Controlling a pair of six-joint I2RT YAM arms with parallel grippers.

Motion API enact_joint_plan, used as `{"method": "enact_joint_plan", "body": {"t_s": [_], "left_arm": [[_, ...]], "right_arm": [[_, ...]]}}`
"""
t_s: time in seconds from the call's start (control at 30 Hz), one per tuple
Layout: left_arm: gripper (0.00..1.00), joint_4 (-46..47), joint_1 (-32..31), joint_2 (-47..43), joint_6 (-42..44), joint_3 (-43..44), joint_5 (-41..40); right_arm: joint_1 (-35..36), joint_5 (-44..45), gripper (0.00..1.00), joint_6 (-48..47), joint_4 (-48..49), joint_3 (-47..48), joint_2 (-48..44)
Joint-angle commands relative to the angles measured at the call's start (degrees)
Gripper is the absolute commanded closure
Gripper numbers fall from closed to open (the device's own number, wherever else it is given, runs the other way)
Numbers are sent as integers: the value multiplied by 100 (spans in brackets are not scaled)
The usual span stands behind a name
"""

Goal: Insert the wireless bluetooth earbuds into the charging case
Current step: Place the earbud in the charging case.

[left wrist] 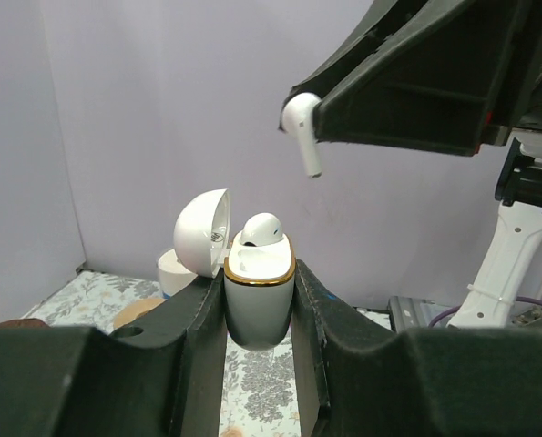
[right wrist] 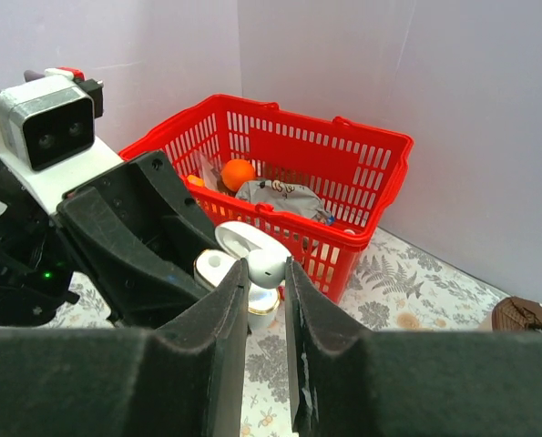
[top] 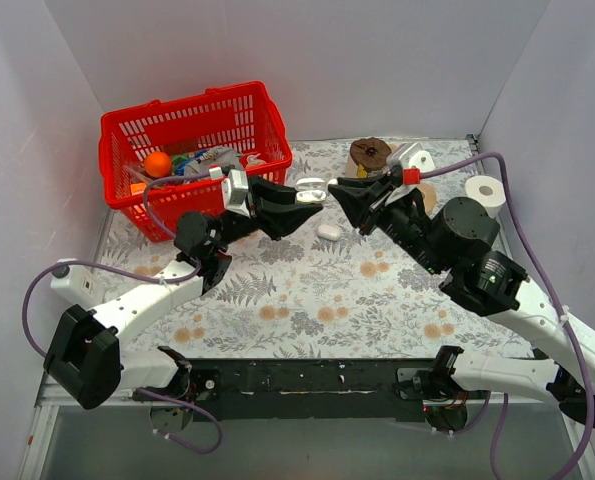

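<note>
My left gripper [top: 305, 205] is shut on the white charging case [left wrist: 259, 305], holding it upright above the table by its lower body. The case has a gold rim and its lid [left wrist: 202, 232] is open. One white earbud [left wrist: 263, 228] sits in the case. My right gripper [top: 337, 195] is shut on the other earbud [right wrist: 269, 266] and holds it just above and beside the case [right wrist: 218, 269], apart from it. That held earbud also shows in the left wrist view [left wrist: 300, 127], stem down. An empty socket of the case faces the right wrist view.
A red basket [top: 192, 125] with an orange and a bag stands at the back left. A small white oval object [top: 329, 231] lies on the floral cloth under the grippers. A white tape roll [top: 489, 192] and a brown round object [top: 370, 152] sit at the back right.
</note>
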Motion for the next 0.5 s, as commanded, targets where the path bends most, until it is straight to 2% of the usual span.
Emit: {"method": "enact_joint_plan", "body": {"t_s": [0.0, 0.47], "left_arm": [[100, 33, -224, -16, 227, 219, -4], [100, -56, -365, -34, 281, 254, -188]], "right_arm": [[24, 5, 99, 110, 897, -199, -29], [199, 5, 99, 277, 1029, -190, 244]]}}
